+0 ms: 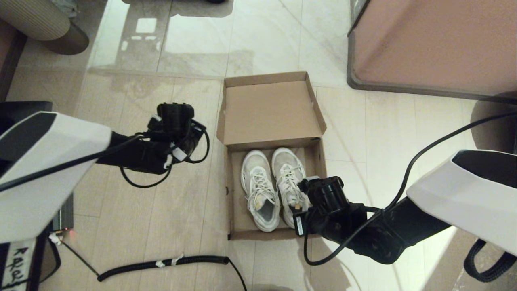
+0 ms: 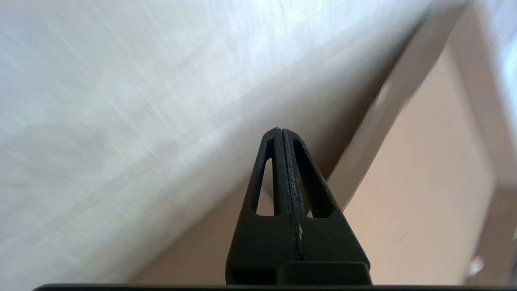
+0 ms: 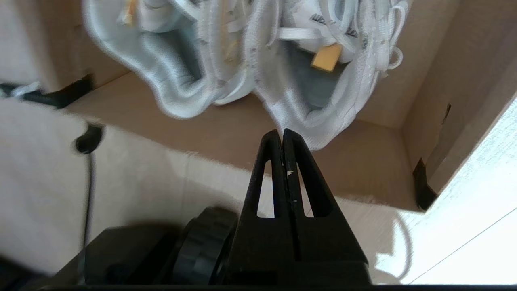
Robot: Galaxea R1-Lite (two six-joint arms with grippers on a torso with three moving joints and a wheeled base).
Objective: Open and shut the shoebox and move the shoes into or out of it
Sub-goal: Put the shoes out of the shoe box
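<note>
The shoebox (image 1: 271,155) sits on the pale floor (image 1: 169,202) with its lid (image 1: 270,110) swung back and open. The shoes (image 1: 271,186), a pair of white lace-up sneakers, lie side by side inside it, toes toward the lid hinge. The right pincer (image 3: 282,135) hangs above the box's near right corner, just beside the heel of the right-hand sneaker (image 3: 323,60), its fingers pressed together with nothing between them. The left pincer (image 2: 279,131) hovers to the left of the box, beside the lid's edge, likewise closed and empty.
</note>
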